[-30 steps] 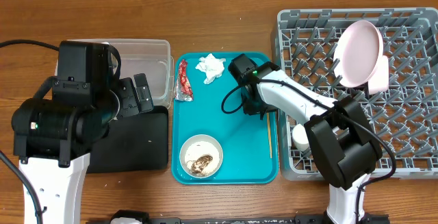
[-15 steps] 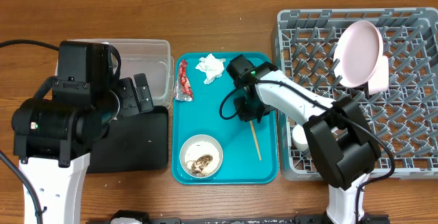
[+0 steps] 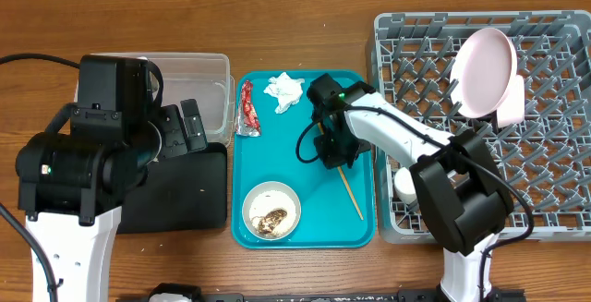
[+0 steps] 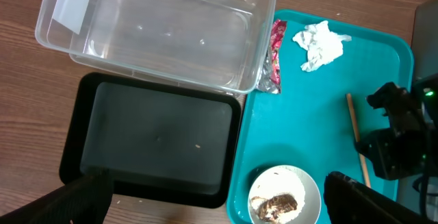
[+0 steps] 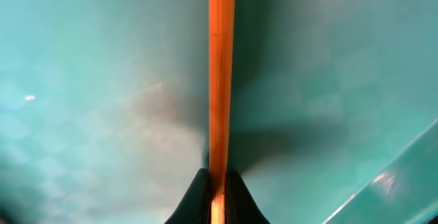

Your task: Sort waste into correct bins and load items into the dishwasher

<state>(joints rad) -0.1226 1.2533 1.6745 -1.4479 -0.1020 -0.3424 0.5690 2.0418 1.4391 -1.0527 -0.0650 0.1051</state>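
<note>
Black right gripper (image 3: pixel 334 151): down over the teal tray, clamped tight on the middle of the chopstick; in the wrist view the dark fingertips (image 5: pixel 191 207) pinch the wood from both sides.
Chopstick (image 3: pixel 350 191): a thin wooden stick running slantwise through the gripper toward the tray's near right corner. Whether either end touches the tray, I cannot tell.
Teal tray (image 3: pixel 309 205): sits mid-table, between the bins and the rack.
White bowl (image 3: pixel 271 211): on the tray's near left part, well apart from the gripper, with brownish food scraps (image 3: pixel 272 221) inside.
Tissue (image 3: pixel 283 91): crumpled and white, at the tray's far edge, near the right arm's wrist.
Red wrapper (image 3: pixel 249 110): lies along the tray's far left side, just beside the clear tub.
Grey dish rack (image 3: pixel 545 163): right of the tray. A pale pink plate (image 3: pixel 488 69) stands on edge among the far pegs, and a small white cup (image 3: pixel 404 184) sits at the near left corner, partly hidden by the arm.
Left gripper (image 3: pixel 183 126): fingers spread wide with nothing between them, hovering over the bins.
Clear tub (image 4: pixel 171 35): on the wood at far left.
Black tray (image 4: pixel 154 138): just in front of the tub, its edge touching it.
</note>
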